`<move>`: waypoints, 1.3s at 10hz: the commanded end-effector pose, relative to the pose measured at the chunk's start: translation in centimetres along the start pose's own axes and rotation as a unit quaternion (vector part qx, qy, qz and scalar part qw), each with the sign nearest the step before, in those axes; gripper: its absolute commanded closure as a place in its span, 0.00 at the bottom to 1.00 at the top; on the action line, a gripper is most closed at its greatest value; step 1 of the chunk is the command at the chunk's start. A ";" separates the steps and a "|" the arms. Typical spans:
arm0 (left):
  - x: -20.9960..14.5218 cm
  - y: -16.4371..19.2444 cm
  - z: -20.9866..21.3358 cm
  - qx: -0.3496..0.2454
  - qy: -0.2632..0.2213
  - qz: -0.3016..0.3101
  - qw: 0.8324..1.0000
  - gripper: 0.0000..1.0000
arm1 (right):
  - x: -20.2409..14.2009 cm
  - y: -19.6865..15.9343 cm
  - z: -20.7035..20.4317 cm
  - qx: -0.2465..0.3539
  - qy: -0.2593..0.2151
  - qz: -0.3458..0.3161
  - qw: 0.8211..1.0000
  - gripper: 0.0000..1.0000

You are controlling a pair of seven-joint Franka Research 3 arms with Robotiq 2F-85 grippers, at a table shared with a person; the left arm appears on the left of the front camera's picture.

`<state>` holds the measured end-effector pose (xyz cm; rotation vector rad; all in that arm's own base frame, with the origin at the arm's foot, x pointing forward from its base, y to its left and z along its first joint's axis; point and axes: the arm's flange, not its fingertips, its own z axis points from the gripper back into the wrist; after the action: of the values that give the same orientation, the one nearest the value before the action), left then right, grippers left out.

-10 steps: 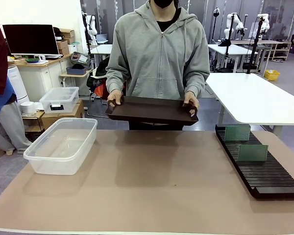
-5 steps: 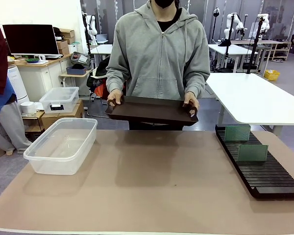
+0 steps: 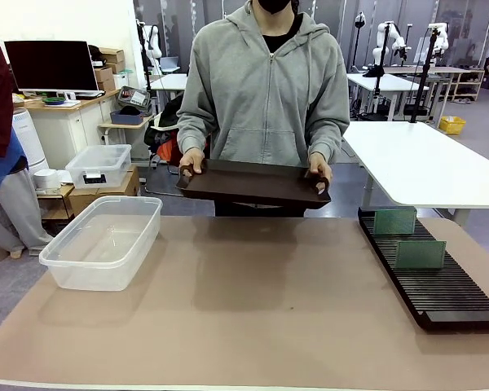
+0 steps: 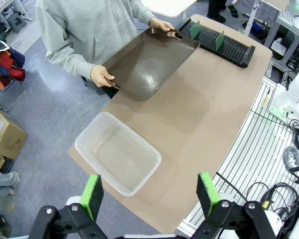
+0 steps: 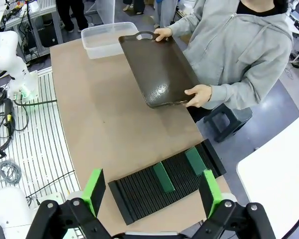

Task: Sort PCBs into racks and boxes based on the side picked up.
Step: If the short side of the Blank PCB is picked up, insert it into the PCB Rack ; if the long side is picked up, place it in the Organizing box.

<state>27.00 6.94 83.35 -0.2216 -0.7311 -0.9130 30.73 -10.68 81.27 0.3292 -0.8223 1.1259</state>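
Both PCBs [image 3: 394,221] [image 3: 420,253] standing slotted in rack [image 3: 448,289] at three o'clock; tub [image 3: 102,241] at nine. Tray [image 3: 253,182] held level, bare, likely awaiting boards. Left gripper [image 4: 152,191] and right gripper [image 5: 152,191] raised, jaws apart, clamping nothing.

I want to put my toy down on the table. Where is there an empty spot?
The widest bare patch is the brown tabletop between the clear tub and the black rack, below the tray the person holds at the far edge. The tub itself looks empty. The rack side is crowded: two green PCBs stand in its slots.
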 end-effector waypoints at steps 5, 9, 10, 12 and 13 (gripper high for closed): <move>-0.1 -0.1 -0.1 -0.001 0.000 0.003 1.000 0.00 | 0.0 0.3 0.0 0.004 0.000 0.003 1.000 0.00; -0.1 -0.1 -0.1 -0.001 0.000 0.003 1.000 0.00 | -0.3 0.4 -0.4 0.001 -0.006 -0.045 0.999 0.00; -0.1 -0.1 -0.1 -0.001 0.000 0.003 1.000 0.00 | -0.4 0.4 -0.4 0.011 -0.002 -0.057 0.998 0.00; -0.1 -0.1 -0.1 -0.001 0.000 0.003 1.000 0.00 | -0.6 0.6 -0.2 -0.001 -0.002 -0.072 0.997 0.00; -0.1 -0.1 -0.1 -0.001 0.000 0.003 1.000 0.00 | -0.5 0.4 -0.1 0.007 0.001 -0.069 0.998 0.00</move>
<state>27.00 6.94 83.36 -0.2216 -0.7311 -0.9130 30.66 -10.99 80.86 0.3762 -0.7927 1.0215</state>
